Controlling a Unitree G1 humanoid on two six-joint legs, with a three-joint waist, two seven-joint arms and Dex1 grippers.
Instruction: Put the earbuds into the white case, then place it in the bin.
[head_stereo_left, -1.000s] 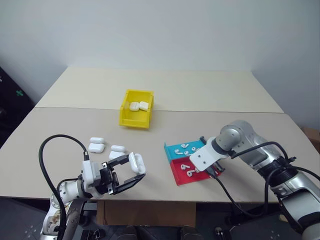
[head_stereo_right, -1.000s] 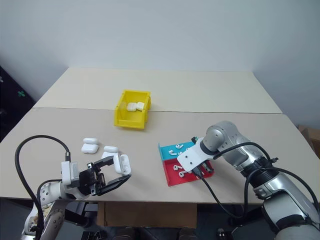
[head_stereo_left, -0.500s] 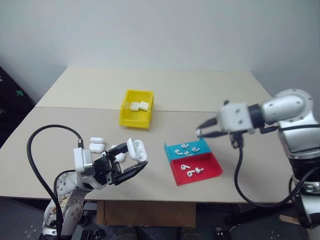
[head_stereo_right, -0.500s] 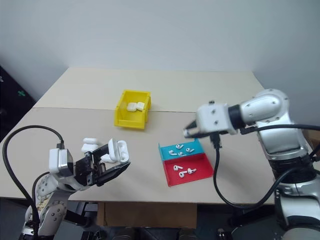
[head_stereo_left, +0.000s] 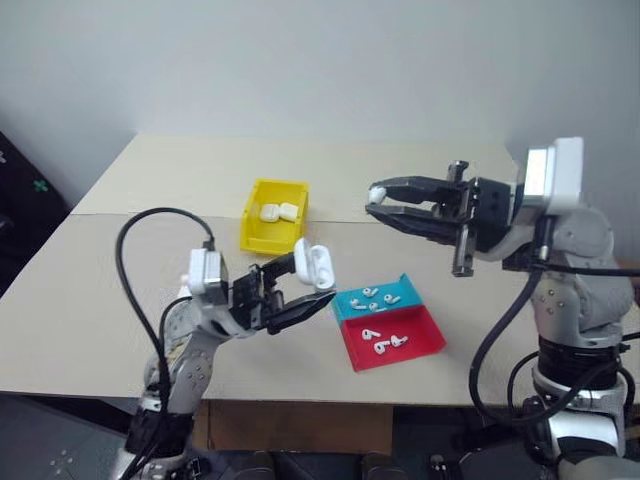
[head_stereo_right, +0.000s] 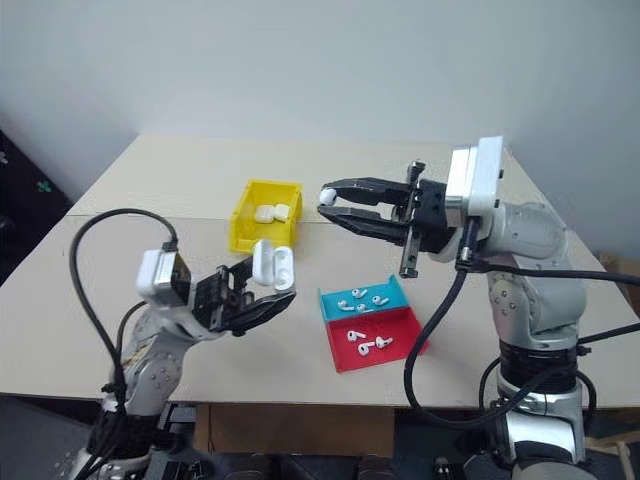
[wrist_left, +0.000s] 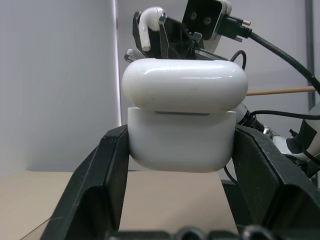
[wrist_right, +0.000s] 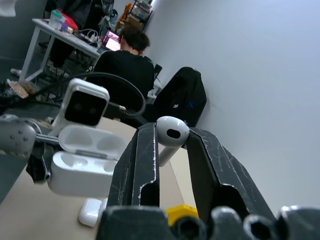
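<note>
Your left hand (head_stereo_left: 300, 283) is clamped on the small glossy white earbud case (head_stereo_left: 313, 265), lid flipped open, held above the beige tabletop (head_stereo_left: 120, 290). Your right hand (head_stereo_right: 326, 205), raised opposite it, pinches one tiny white plastic earbud (head_stereo_right: 326, 197) at its fingertips. More earbuds lie in the shallow blue tray (head_stereo_left: 372, 298) and the shallow red tray (head_stereo_left: 392, 340). The bright yellow plastic bin (head_stereo_left: 271, 230) sits farther back with white cases inside.
</note>
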